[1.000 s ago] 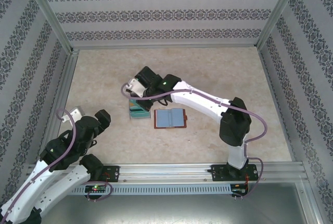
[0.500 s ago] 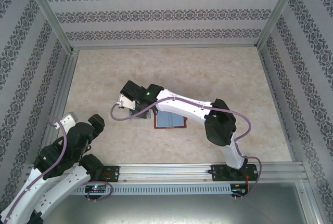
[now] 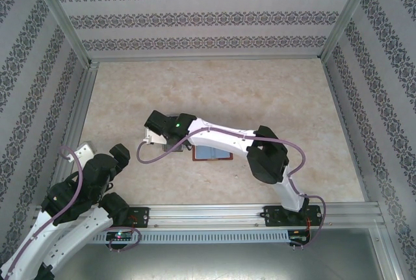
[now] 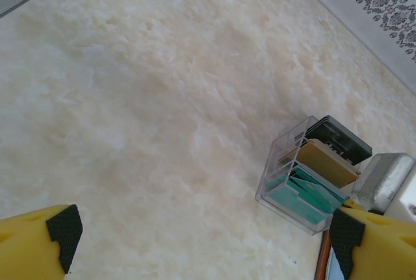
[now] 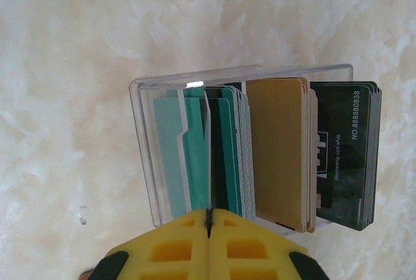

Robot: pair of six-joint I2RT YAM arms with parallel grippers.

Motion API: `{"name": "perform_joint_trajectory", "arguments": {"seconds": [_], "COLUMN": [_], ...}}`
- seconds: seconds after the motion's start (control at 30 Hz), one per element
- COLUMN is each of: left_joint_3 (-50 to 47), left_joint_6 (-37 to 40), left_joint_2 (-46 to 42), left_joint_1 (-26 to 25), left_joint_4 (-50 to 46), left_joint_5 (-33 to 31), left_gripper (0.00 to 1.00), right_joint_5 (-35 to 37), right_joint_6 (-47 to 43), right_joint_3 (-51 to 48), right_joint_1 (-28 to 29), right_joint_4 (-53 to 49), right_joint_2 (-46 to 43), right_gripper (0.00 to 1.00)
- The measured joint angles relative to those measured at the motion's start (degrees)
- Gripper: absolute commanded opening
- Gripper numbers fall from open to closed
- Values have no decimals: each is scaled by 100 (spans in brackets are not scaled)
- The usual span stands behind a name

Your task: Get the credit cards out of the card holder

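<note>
At the left, the left gripper (image 4: 205, 233) hangs over the table (image 3: 273, 98), fingers spread wide. Next comes the clear plastic tray (image 5: 146, 150) — the right gripper (image 5: 209, 218) hovers just above its teal cards (image 5: 195, 163), fingers pressed together. Just right of the tray lies the card holder (image 3: 211, 154) — spread open, blue-grey inside up, partly hidden under the right arm (image 3: 221, 136).

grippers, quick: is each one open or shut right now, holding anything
left gripper: jaws open, holding nothing
right gripper: jaws shut, a thin card held between them, at the clear tray
</note>
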Motion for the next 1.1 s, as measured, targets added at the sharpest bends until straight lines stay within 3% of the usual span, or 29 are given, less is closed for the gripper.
{"name": "perform_joint_trajectory", "arguments": {"seconds": [0.5,0.73,1.1], "left_joint_3": [-2,-44,-79], "left_joint_6": [0,-2,-2], "left_joint_2": [0,-94,-205], "left_joint_1": [0,0,0], "left_joint_4": [2,-4,-42], "left_joint_5": [7,52,120], "left_gripper": [100,100,100], "right_joint_5": [199,227,424], "right_joint_6": [-68,2,293], "right_joint_3": [-157,-155,-155], "right_joint_1": [-2,-17,-131], "right_joint_4": [96,236,273], "right_joint_2": [138,289,382], "right_gripper": [0,18,30]}}
